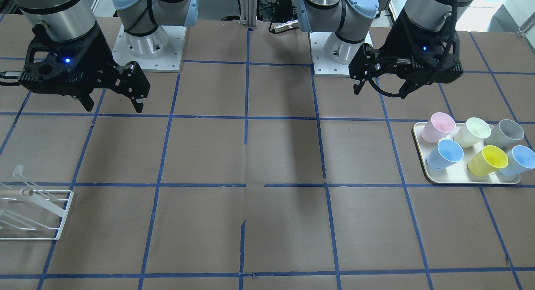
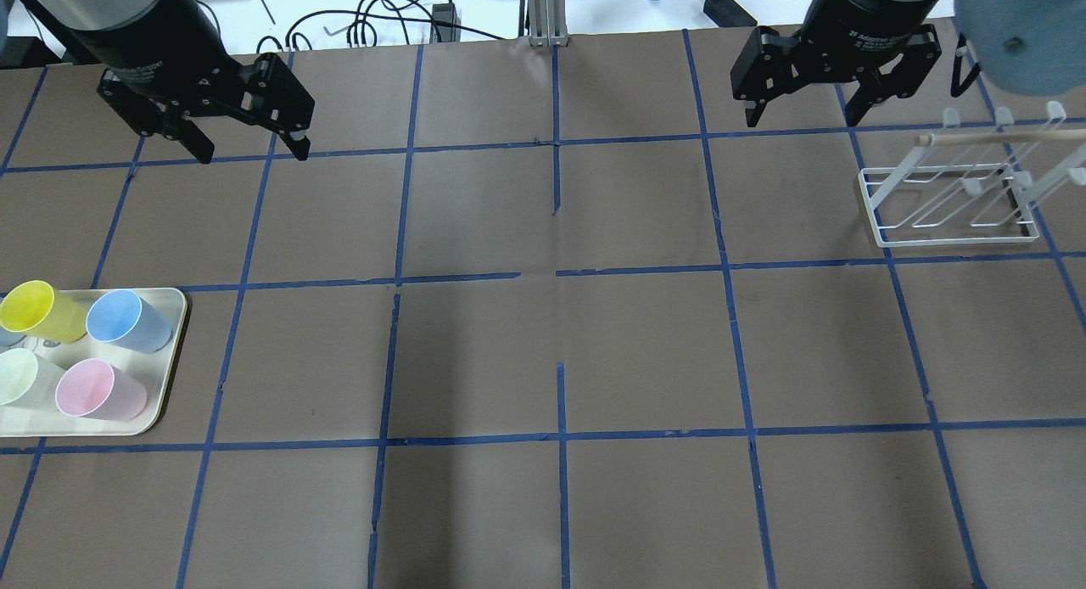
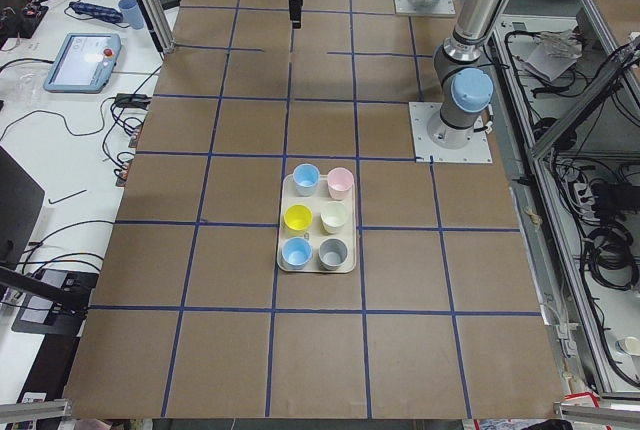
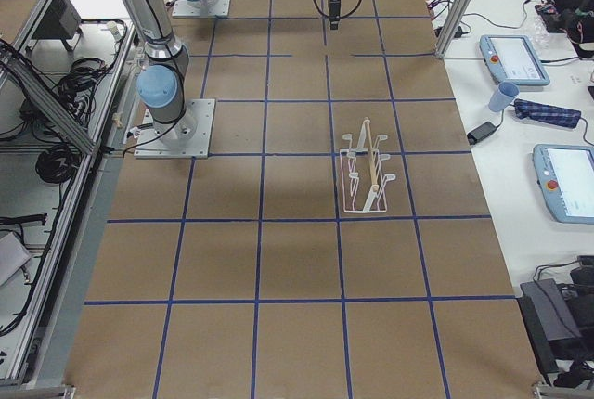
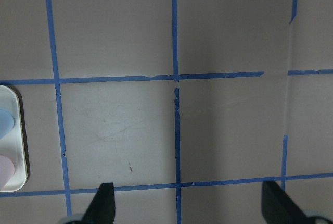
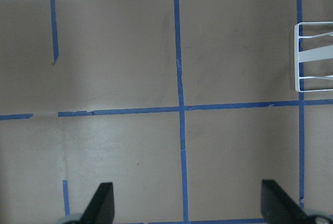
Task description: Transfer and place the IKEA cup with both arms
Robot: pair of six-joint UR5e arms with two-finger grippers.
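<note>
Both arms hung above the bench [image 2: 543, 351], a brown surface crossed by a grid of blue tape. The left gripper [image 2: 253, 152] had its jaws spread wide with nothing between them, and the left wrist view showed only bare bench between the two black fingertips [image 5: 104, 206]. The right gripper [image 2: 802, 118] was likewise spread and empty. On the robot's left side lay a pale tray [image 1: 418, 135] with six cups standing in two rows of three. The row nearer the robot held a pink cup [image 1: 438, 127], a cream cup [image 1: 472, 132] and a grey cup [image 1: 505, 133]. The other row held a blue cup [image 1: 445, 153] just beside the pink one, then a yellow cup [image 1: 488, 160], and a second blue cup [image 1: 518, 160] at the far end by the grey one. The two blue ones looked so alike that I could not tell which was the paler, so the task's cup was one of these, upright on the tray and well apart from both grippers. The tray's corner showed at the left edge of the left wrist view. On the robot's right side stood a white wire rack [image 2: 950, 207] with a wooden rod across its top, near the right gripper but not touching it.
</note>
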